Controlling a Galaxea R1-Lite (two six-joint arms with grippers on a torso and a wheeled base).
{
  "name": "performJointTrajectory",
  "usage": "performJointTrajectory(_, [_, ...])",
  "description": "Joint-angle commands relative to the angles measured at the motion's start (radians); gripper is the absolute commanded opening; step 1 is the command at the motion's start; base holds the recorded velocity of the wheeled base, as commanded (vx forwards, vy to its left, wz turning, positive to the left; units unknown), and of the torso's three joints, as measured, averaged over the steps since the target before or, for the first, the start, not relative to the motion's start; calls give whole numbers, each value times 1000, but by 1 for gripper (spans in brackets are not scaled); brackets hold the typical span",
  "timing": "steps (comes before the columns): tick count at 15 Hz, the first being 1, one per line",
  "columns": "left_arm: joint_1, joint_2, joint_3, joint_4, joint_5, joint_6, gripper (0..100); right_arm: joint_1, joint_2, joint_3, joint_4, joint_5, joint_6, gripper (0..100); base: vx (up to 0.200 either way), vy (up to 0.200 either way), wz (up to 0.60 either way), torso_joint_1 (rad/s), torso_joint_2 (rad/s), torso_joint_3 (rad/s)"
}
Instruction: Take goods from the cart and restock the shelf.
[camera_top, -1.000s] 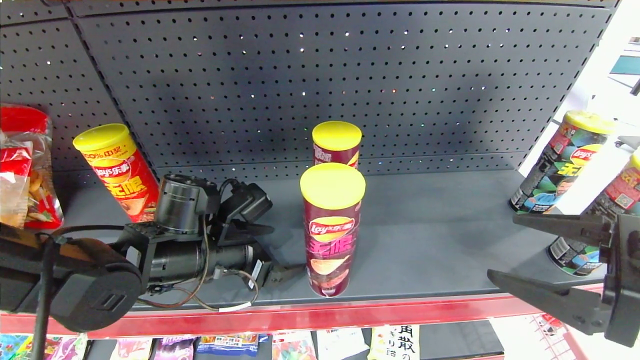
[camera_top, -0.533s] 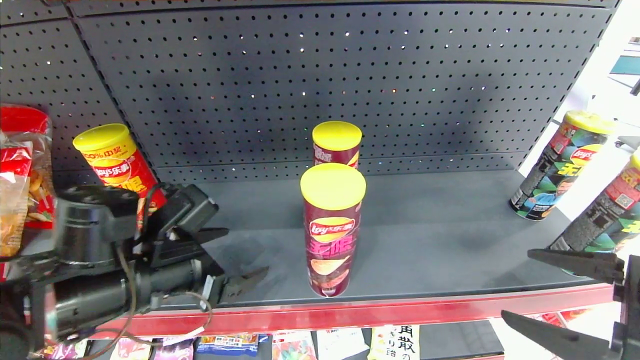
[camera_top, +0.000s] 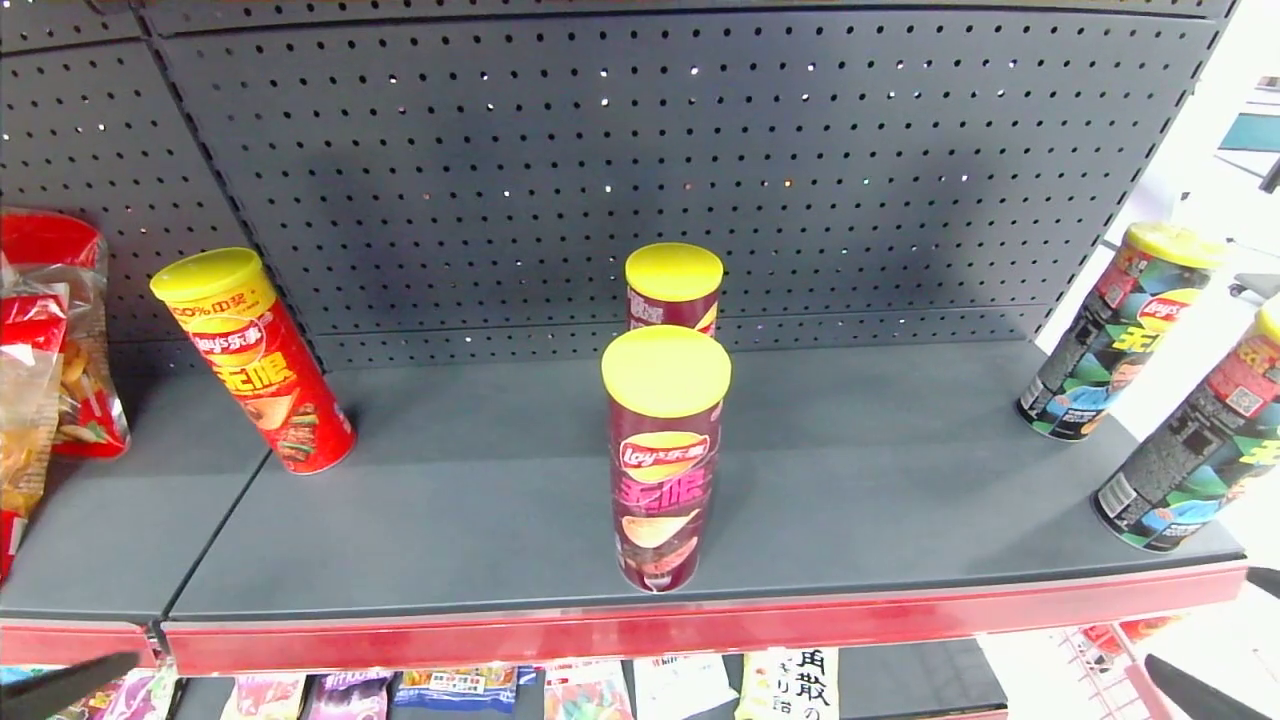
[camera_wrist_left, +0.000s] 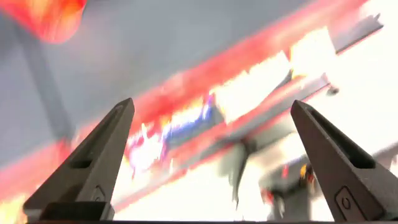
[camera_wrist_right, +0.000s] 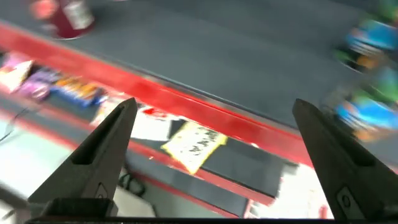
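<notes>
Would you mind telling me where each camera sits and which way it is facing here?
Head view: on the head, facing forward and down at the shelf; a finger at each lower corner.
Left wrist view: on that wrist, facing the red edge past the open left gripper.
Right wrist view: likewise, past the open right gripper.
All three share that red edge.

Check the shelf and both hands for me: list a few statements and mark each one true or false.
1. The left hand and right hand are both open and empty. True.
2. The front maroon can lies on its side. False: it stands upright near the front edge of the shelf.
3. A second maroon can stands behind it. True.
4. The red can is at the shelf's right end. False: it is on the left, near the snack bags.
5. Two black cans stand at the right end. True.
</notes>
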Motion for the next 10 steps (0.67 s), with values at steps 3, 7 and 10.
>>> performJointTrajectory(3, [349, -390, -47, 246, 37, -66, 100, -166, -120, 55, 14, -2, 1, 100, 0, 0, 0, 0, 0, 0])
performJointTrajectory(7, [529, -450, -1, 237, 22, -122, 100, -187, -140, 88, 15, 0, 1, 100, 0, 0, 0, 0, 0, 0])
performJointTrajectory(10, [515, -560, 119, 34, -55, -129, 100, -187, -143, 100, 14, 3, 1, 100, 0, 0, 0, 0, 0, 0])
